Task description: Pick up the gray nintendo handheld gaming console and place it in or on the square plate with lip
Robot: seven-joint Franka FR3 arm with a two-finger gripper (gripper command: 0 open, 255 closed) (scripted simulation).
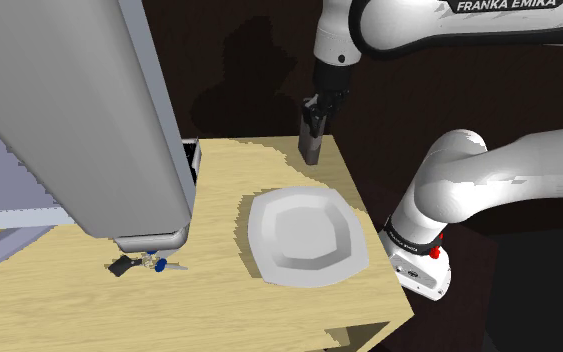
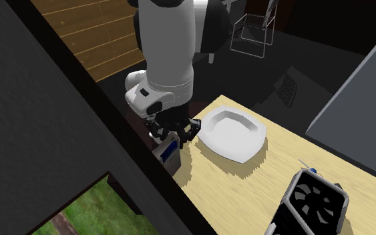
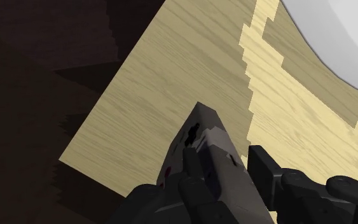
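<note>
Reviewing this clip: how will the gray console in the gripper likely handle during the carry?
The console hangs as a straight flat slab from the gripper, so probably rigid. Clasped near one end, it may pivot or slip if swung fast. Flat-sided, it should lie still on the plate, not roll.

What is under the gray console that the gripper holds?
The wooden table, near its corner; the white plate lies beside, not below. The console itself hides the spot directly beneath it.

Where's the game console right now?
In the shoulder view, the gray console is clasped in the hand near the table's far corner, just beyond the white plate.
</note>
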